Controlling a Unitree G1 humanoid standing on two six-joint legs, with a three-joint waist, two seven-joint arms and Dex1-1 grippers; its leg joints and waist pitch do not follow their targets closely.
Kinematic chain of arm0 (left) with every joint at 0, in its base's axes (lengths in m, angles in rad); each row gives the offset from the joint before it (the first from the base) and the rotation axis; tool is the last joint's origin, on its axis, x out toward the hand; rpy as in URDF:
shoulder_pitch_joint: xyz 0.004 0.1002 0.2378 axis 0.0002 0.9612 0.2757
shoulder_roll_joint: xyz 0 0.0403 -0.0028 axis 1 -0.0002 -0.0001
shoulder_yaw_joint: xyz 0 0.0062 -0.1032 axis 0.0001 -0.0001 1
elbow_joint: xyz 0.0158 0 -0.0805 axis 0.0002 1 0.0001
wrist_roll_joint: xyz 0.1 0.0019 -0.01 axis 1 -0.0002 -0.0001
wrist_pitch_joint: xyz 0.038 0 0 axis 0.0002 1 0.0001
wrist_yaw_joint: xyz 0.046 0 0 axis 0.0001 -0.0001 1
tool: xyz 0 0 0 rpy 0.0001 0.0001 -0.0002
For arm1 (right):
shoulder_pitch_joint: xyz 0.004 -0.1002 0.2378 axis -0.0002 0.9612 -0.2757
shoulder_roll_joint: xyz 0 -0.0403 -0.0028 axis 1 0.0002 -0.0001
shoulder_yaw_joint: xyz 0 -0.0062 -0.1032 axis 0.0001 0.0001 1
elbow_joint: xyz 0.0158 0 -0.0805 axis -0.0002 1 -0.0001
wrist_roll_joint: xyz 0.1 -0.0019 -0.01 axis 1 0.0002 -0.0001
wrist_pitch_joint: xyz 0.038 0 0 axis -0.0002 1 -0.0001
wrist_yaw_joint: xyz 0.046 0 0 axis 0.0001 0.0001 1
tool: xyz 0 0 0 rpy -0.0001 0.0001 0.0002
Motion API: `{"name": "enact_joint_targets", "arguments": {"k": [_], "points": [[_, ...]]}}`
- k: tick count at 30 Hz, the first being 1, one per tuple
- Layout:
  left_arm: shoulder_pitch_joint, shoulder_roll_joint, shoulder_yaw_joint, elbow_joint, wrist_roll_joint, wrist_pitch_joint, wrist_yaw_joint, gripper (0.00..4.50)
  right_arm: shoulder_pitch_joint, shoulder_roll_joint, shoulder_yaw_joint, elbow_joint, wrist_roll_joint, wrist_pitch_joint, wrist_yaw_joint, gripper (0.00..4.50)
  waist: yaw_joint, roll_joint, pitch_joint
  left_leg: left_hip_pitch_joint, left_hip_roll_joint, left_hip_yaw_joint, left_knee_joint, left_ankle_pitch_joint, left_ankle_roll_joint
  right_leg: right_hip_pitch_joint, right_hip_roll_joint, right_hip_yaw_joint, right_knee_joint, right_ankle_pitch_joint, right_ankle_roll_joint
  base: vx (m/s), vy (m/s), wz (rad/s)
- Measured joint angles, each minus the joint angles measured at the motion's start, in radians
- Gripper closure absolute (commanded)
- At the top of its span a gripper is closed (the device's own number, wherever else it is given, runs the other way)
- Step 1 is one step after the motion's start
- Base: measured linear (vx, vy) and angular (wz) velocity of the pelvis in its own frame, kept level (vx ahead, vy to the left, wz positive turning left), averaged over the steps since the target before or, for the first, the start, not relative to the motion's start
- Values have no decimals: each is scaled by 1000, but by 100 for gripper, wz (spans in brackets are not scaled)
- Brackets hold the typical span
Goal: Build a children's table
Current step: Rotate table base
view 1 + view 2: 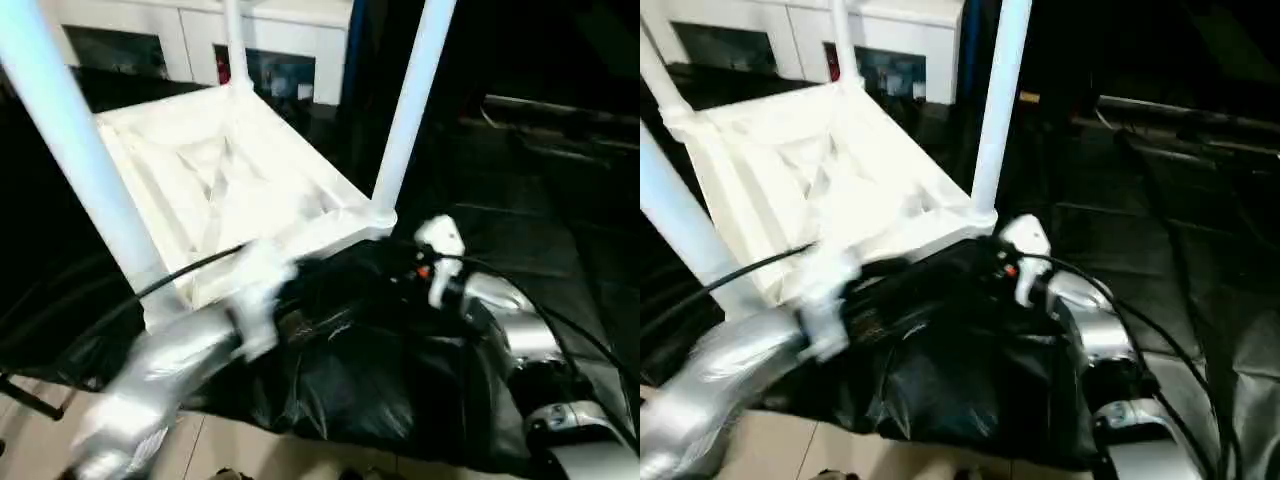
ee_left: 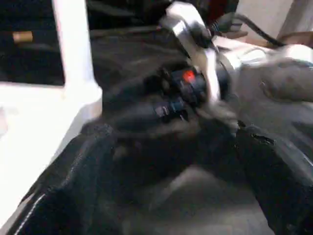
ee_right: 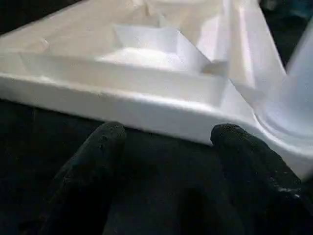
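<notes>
The children's table [image 1: 230, 190] was seen lying upside down on black sheeting [image 1: 360, 370], legs standing up from its corner sockets. The right gripper [image 3: 166, 147] was held spread and empty just before its rim; the left gripper's [image 2: 161, 161] fingers were likewise parted.

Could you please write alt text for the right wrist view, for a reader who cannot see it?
The right gripper is open and holds nothing, its two black fingers just short of the white tabletop's rim. The tabletop lies ribbed underside up on black sheeting.
</notes>
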Motion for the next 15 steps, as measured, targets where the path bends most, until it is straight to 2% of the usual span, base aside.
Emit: {"name": "enact_joint_targets", "arguments": {"k": [5, 8, 12, 15], "points": [[102, 61, 74, -92, -93, 51, -53, 6, 2, 30, 12, -31, 0, 34, -15, 127, 13, 3, 25, -1, -1, 0, 0, 0, 0, 0, -1, 1, 0, 0, 0, 0, 0, 0], [150, 109, 120, -134, -154, 76, -82, 6, 13, 26, 11, -62, 8, 58, -14, 127, 12, -7, 43, 0, -1, 0, -1, 1, -1, 0, -1, 2, 0, -3, 5, 0, 0, 0], [221, 156, 188, -158, -201, 97, -113, 6, 30, 24, 17, -69, 8, 69, -6, 127, 5, -13, 57, 0, -2, 1, -5, 1, -1, -1, -1, 3, -2, -3, 5, 0, 0, 0], [300, 199, 251, -185, -226, 100, -151, 6, 25, 35, 22, -63, 7, 70, -7, 127, -2, -23, 66, -1, -2, 2, -11, 1, -2, -5, 0, 3, -2, -3, 1, 0, 0, 0]]}}
